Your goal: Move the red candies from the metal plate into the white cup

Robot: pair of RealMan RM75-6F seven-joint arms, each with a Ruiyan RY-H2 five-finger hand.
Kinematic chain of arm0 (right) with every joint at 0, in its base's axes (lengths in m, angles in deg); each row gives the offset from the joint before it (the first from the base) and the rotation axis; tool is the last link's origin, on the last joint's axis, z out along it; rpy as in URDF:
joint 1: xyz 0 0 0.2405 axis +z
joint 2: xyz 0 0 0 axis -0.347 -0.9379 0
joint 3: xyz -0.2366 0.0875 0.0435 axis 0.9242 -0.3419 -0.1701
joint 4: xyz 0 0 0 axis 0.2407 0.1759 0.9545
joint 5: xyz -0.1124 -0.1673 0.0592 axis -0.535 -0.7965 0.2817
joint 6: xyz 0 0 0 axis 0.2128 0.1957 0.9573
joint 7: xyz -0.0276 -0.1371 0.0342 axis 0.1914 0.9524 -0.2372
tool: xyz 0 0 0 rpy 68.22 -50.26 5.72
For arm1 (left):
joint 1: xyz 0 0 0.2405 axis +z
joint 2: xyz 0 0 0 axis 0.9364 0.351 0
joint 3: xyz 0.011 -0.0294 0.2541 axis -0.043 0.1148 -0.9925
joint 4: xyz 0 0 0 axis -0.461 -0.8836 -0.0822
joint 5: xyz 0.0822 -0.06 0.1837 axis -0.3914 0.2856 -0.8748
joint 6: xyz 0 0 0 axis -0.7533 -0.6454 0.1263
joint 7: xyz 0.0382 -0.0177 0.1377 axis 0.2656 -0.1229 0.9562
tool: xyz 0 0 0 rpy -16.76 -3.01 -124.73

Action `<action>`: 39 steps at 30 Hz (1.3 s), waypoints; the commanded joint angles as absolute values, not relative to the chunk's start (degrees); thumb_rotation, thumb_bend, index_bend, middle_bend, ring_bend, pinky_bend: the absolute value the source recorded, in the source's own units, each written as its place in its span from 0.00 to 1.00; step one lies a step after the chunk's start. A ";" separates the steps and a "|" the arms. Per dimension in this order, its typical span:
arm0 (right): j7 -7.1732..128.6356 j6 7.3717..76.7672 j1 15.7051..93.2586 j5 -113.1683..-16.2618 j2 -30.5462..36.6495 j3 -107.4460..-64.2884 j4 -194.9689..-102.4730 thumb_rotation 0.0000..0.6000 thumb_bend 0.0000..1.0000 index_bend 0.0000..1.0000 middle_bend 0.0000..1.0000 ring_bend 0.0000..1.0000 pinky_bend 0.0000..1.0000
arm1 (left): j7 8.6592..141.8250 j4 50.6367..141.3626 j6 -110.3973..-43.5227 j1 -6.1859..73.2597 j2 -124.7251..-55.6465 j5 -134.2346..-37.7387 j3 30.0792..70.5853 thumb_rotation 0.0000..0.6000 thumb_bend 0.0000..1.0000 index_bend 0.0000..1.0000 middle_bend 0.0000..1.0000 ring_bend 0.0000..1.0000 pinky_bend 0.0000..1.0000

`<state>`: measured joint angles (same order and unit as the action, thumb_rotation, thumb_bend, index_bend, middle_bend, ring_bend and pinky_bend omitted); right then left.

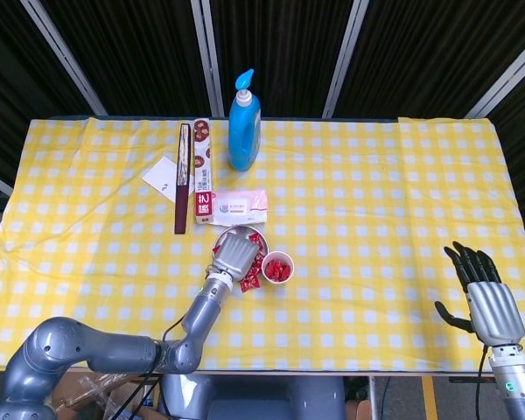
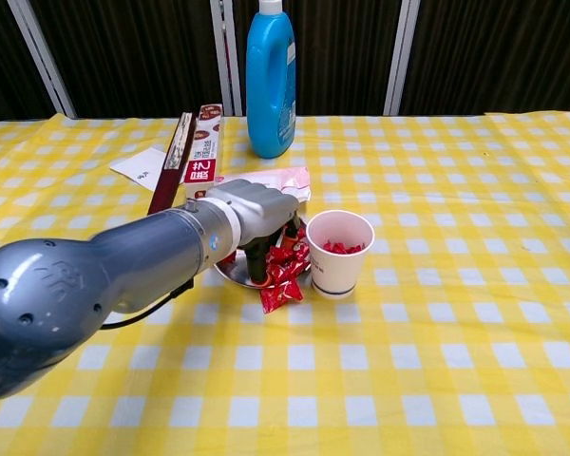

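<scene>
Your left robot hand [image 2: 256, 214] covers the metal plate [image 2: 230, 271], fingers down among the red candies [image 2: 283, 266] beside the white cup [image 2: 338, 253]; any grip is hidden. Wrappers look light, slippery: pinch the twisted ends. Right robot hand [image 1: 483, 297] idles, fingers spread.

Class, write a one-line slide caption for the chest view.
Left hand reaches over the round metal plate of red wrapped candies, beside the white paper cup already holding some.

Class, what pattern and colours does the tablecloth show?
The tablecloth has a yellow and white check pattern, seen best in the chest view.
</scene>
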<state>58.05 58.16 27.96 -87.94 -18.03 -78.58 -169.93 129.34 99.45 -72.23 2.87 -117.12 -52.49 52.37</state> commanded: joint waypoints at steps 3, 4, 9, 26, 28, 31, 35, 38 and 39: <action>58.05 58.16 27.94 -87.98 -18.03 -78.54 -169.93 1.00 0.36 0.00 0.00 0.00 0.00 | 129.01 99.11 -72.97 3.57 -117.16 -53.61 52.37 1.00 0.41 0.60 0.65 0.87 0.94; 58.06 58.18 27.96 -87.99 -18.04 -78.57 -169.98 1.00 0.36 0.00 0.00 0.00 0.00 | 128.93 99.17 -73.16 3.72 -117.05 -53.81 52.39 1.00 0.41 0.60 0.66 0.87 0.94; 58.08 58.18 27.89 -87.96 -18.00 -78.49 -170.00 1.00 0.36 0.00 0.00 0.00 0.00 | 128.41 99.96 -73.90 4.77 -115.84 -54.63 52.66 1.00 0.41 0.61 0.67 0.87 0.94; 58.42 58.11 27.92 -87.97 -17.92 -78.45 -170.03 1.00 0.36 0.00 0.00 0.00 0.00 | 128.07 112.72 -78.27 5.68 -106.28 -58.80 57.29 1.00 0.41 0.60 0.66 0.87 0.94; 58.50 58.22 27.89 -87.99 -17.87 -78.47 -170.03 1.00 0.36 0.00 0.00 0.00 0.00 | 128.77 114.20 -78.32 5.06 -105.91 -58.87 57.79 1.00 0.41 0.60 0.66 0.87 0.94; 58.60 58.41 27.84 -88.06 -17.83 -78.50 -169.96 1.00 0.36 0.00 0.00 0.00 0.00 | 129.82 115.46 -78.37 3.73 -106.35 -58.94 58.62 1.00 0.41 0.59 0.66 0.87 0.94; 58.52 58.49 27.81 -88.13 -17.82 -78.49 -169.94 1.00 0.36 0.00 0.00 0.00 0.00 | 131.31 115.30 -78.00 1.70 -108.27 -58.20 59.31 1.00 0.41 0.59 0.65 0.87 0.94; 58.33 58.66 27.75 -88.22 -17.89 -78.51 -169.96 1.00 0.36 0.00 0.00 0.00 0.00 | 132.66 114.41 -77.64 0.22 -109.79 -57.44 59.42 1.00 0.41 0.58 0.65 0.87 0.94; 58.25 58.70 27.74 -88.24 -17.92 -78.52 -169.95 1.00 0.36 0.00 0.00 0.00 0.00 | 133.32 113.92 -77.56 -0.38 -110.44 -57.02 59.41 1.00 0.41 0.57 0.64 0.87 0.94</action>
<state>58.25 58.69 27.74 -88.23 -17.92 -78.51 -169.95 132.55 114.55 -77.78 0.37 -109.66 -57.60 59.31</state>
